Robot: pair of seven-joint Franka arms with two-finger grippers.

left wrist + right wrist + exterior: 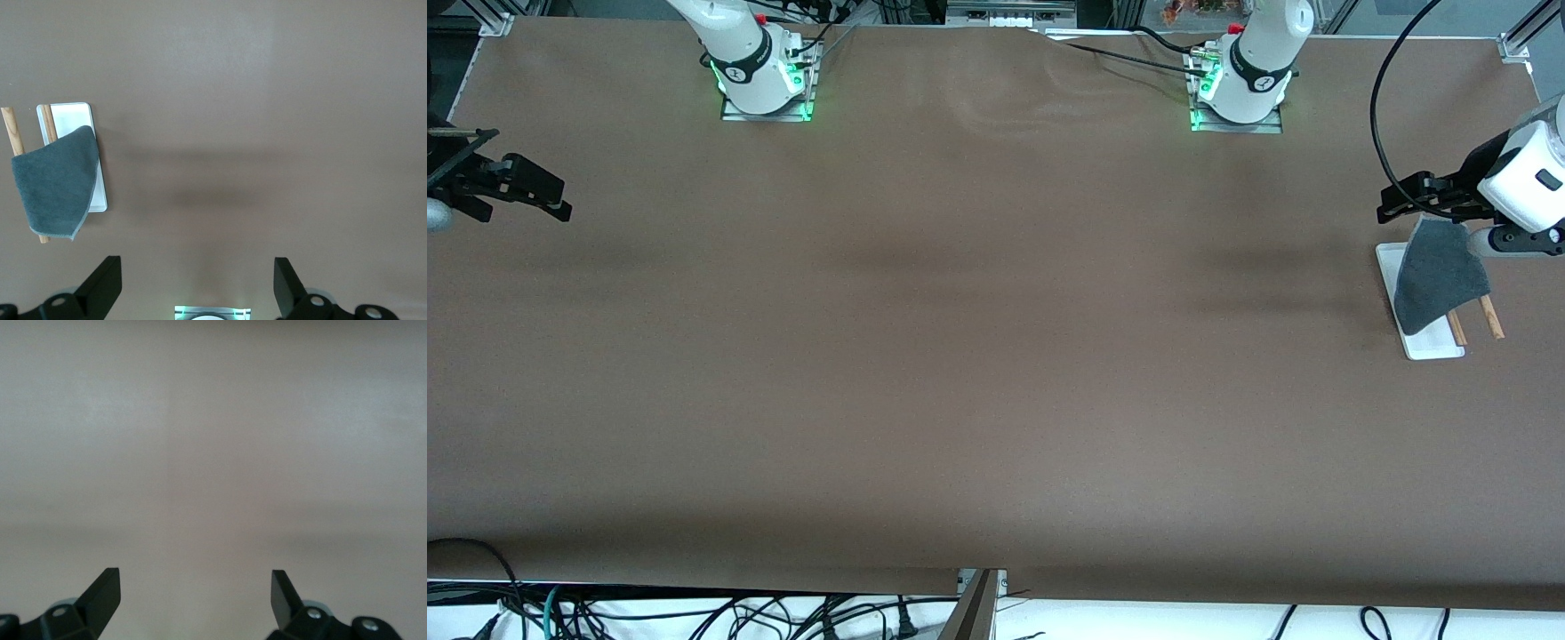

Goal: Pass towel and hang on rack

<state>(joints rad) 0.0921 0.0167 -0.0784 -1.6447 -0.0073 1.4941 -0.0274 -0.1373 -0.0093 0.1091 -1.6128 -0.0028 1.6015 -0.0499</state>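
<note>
The towel (pixel 1440 276) hangs draped over the two wooden rods (pixel 1491 317) of the rack (pixel 1432 345), dark grey face outward, at the left arm's end of the table. The left wrist view shows the towel (pixel 57 183) over the rods (pixel 11 130) above the rack's white base (pixel 73 120). My left gripper (pixel 1387 203) hovers over the table just by the rack, open and empty, clear of the towel; its jaws (pixel 197 267) stand wide apart. At the right arm's end, my right gripper (pixel 560 200) waits in the air, open (pixel 195 580) with only bare table below it.
Brown table cover (pixel 996 356) runs the whole width. The two arm bases (pixel 765 84) (pixel 1238 89) stand along the edge farthest from the front camera. A black cable (pixel 1383 133) loops above the left arm's wrist. Loose cables lie off the table's front edge.
</note>
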